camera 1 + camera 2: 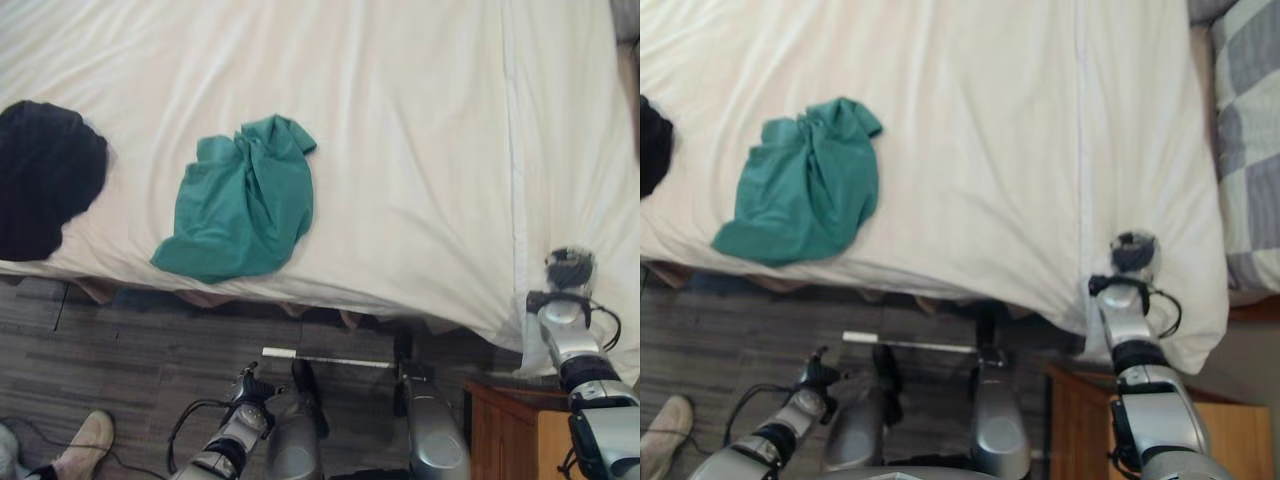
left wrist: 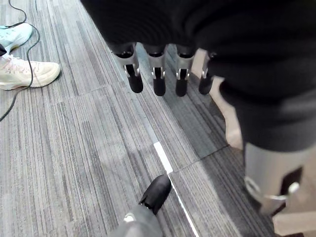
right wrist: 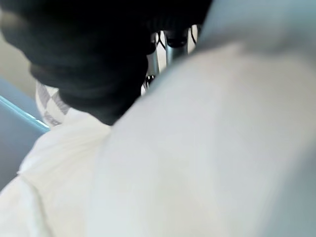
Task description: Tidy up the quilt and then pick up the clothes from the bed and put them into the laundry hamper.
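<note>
White quilt (image 1: 400, 150) covers the bed. On it I see a crumpled teal cotton garment (image 1: 240, 200) at 10 o'clock near the front edge, and a black garment (image 1: 45, 175) at 9. My right hand (image 1: 1132, 252) is at the quilt's 4 o'clock corner (fingers buried, grip unreadable). My left hand (image 2: 158, 74) hangs straight-fingered, empty, above grey plank floor (image 2: 74, 148).

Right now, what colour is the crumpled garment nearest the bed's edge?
Teal green garment, clearest in the left eye view.

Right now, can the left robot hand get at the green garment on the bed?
Probably yes. The left robot hand hangs low over the floor with straight fingers, holding nothing. The green garment lies at the bed's near edge above it, with nothing between them.
</note>
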Available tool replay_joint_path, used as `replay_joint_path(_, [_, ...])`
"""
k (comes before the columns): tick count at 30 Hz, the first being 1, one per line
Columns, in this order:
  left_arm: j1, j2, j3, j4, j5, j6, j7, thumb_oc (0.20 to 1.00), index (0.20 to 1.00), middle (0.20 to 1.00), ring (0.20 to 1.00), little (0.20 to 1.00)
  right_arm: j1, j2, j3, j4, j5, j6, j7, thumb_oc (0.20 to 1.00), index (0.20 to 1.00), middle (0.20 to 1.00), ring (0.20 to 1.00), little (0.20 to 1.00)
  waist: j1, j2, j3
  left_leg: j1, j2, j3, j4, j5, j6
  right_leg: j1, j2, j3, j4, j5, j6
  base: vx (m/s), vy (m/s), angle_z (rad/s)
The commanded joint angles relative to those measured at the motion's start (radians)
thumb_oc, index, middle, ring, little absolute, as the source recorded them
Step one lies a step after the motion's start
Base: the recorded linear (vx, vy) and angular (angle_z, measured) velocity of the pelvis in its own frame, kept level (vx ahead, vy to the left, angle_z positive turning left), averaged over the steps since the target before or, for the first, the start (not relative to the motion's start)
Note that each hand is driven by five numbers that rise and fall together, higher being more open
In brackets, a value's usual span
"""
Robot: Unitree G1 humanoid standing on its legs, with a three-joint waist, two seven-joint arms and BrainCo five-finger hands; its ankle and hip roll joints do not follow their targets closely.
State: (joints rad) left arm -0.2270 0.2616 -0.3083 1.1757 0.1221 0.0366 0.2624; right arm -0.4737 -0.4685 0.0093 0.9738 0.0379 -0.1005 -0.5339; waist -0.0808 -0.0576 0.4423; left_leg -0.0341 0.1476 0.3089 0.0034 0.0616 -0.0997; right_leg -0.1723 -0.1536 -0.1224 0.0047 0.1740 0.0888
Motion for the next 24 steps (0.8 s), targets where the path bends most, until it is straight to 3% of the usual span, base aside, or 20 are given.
replay_joint_path(1, [0.027, 0.021, -0.022, 0.058, 0.054, 0.01, -0.003, 1.0, 1.0, 1.0, 1.0, 1.0, 0.368, 0.161, 0.11, 0.335, -0.054, 0.201, 0.176, 0.2, 0.2, 0.2, 0.2, 0.2, -0.042, -0.005, -0.095, -0.077, 0.008, -0.005, 0.055, -0.075, -0.025, -0.045, -0.106, 0.016, 0.056, -0.098, 0.132, 0.05, 0.087, 0.02])
replay_joint_path(5, [0.033, 0.024, -0.033, 0.061, 0.091, 0.008, -0.029, 1.0, 1.0, 1.0, 1.0, 1.0, 0.423, 0.201, 0.125, 0.379, -0.086, 0.215, 0.234, 0.2, 0.2, 0.2, 0.2, 0.2, -0.051, -0.016, -0.127, -0.02, -0.015, -0.003, -0.016, -0.058, -0.018, -0.021, -0.114, 0.022, 0.041, -0.079, 0.148, 0.02, 0.069, 0.01])
replay_joint_path(6, [0.031, 0.026, -0.033, 0.064, 0.089, 0.008, -0.035, 1.0, 1.0, 1.0, 1.0, 1.0, 0.424, 0.207, 0.126, 0.376, -0.085, 0.218, 0.243, 0.385, 0.385, 0.385, 0.385, 0.385, -0.055, -0.019, -0.128, -0.006, -0.017, 0.0, -0.031, -0.052, -0.016, -0.023, -0.112, 0.031, 0.051, -0.075, 0.153, -0.05, 0.065, 0.06])
replay_joint_path(8, [0.028, 0.03, -0.034, 0.063, 0.086, 0.005, -0.047, 1.0, 1.0, 1.0, 1.0, 1.0, 0.428, 0.227, 0.143, 0.374, -0.09, 0.218, 0.258, 0.598, 0.598, 0.598, 0.598, 0.598, -0.059, -0.017, -0.127, 0.007, -0.009, 0.007, -0.034, -0.048, -0.01, -0.031, -0.093, 0.034, 0.087, -0.1, 0.151, -0.12, 0.079, 0.01])
replay_joint_path(9, [0.033, 0.037, -0.032, 0.065, 0.085, 0.009, -0.064, 1.0, 1.0, 1.0, 1.0, 1.0, 0.429, 0.243, 0.158, 0.387, -0.087, 0.214, 0.276, 1.0, 1.0, 1.0, 1.0, 1.0, -0.048, -0.003, -0.132, 0.002, 0.005, 0.019, -0.029, -0.027, 0.004, -0.014, -0.045, 0.037, 0.207, -0.169, 0.132, -0.14, 0.082, -0.11])
replay_joint_path(10, [0.033, 0.037, -0.032, 0.065, 0.085, 0.009, -0.064, 1.0, 1.0, 1.0, 1.0, 1.0, 0.429, 0.243, 0.158, 0.387, -0.087, 0.214, 0.276, 1.0, 1.0, 1.0, 1.0, 1.0, -0.048, -0.003, -0.132, 0.002, 0.005, 0.019, -0.029, -0.027, 0.004, -0.014, -0.045, 0.037, 0.207, -0.169, 0.132, -0.18, 0.11, -0.18])
replay_joint_path(11, [0.047, 0.043, -0.017, 0.074, 0.077, 0.015, -0.071, 1.0, 1.0, 1.0, 1.0, 1.0, 0.424, 0.243, 0.171, 0.395, -0.097, 0.213, 0.287, 1.0, 1.0, 1.0, 1.0, 1.0, -0.038, 0.008, -0.143, 0.008, 0.009, 0.029, -0.036, -0.018, 0.013, 0.007, -0.007, 0.029, 0.285, -0.218, 0.121, -0.05, 0.02, -0.12])
replay_joint_path(12, [0.057, 0.043, -0.006, 0.078, 0.072, 0.014, -0.075, 1.0, 1.0, 1.0, 1.0, 1.0, 0.426, 0.248, 0.175, 0.399, -0.11, 0.217, 0.293, 1.0, 1.0, 1.0, 1.0, 1.0, -0.028, 0.005, -0.158, 0.014, 0.005, 0.032, -0.04, -0.019, 0.012, 0.031, -0.005, 0.006, 0.274, -0.231, 0.109, -0.02, -0.052, -0.36])
replay_joint_path(14, [0.076, 0.039, 0.018, 0.098, 0.067, 0.01, -0.086, 1.0, 1.0, 1.0, 1.0, 1.0, 0.423, 0.241, 0.19, 0.405, -0.123, 0.22, 0.301, 1.0, 1.0, 1.0, 1.0, 1.0, -0.008, 0.004, -0.208, 0.003, -0.014, 0.027, -0.039, -0.009, 0.007, 0.121, 0.016, -0.006, 0.107, -0.242, 0.08, 0.06, -0.124, -0.34])
replay_joint_path(19, [0.129, 0.003, 0.067, 0.119, 0.036, 0.002, -0.082, 1.0, 1.0, 1.0, 1.0, 1.0, 0.404, 0.209, 0.18, 0.392, -0.109, 0.208, 0.295, 1.0, 1.0, 1.0, 1.0, 1.0, -0.005, 0.028, -0.242, 0.024, -0.023, 0.032, -0.068, 0.005, -0.006, 0.19, 0.022, -0.005, -0.045, -0.206, 0.08, 0.01, -0.037, -0.09])
replay_joint_path(23, [0.137, -0.008, 0.069, 0.125, 0.033, -0.003, -0.084, 1.0, 1.0, 1.0, 1.0, 1.0, 0.392, 0.191, 0.182, 0.382, -0.111, 0.202, 0.299, 1.0, 1.0, 1.0, 1.0, 1.0, -0.005, 0.037, -0.23, 0.002, -0.038, 0.005, -0.011, -0.018, -0.007, 0.193, 0.013, -0.003, -0.05, -0.2, 0.079, -0.1, 0.011, -0.1])
replay_joint_path(24, [0.126, -0.014, 0.063, 0.124, 0.025, -0.004, -0.083, 1.0, 1.0, 1.0, 1.0, 1.0, 0.383, 0.175, 0.185, 0.386, -0.114, 0.206, 0.299, 1.0, 1.0, 1.0, 1.0, 1.0, -0.005, 0.031, -0.212, -0.024, -0.049, -0.029, 0.081, -0.07, -0.021, 0.182, -0.009, -0.015, -0.049, -0.191, 0.073, -0.19, 0.075, 0.11])
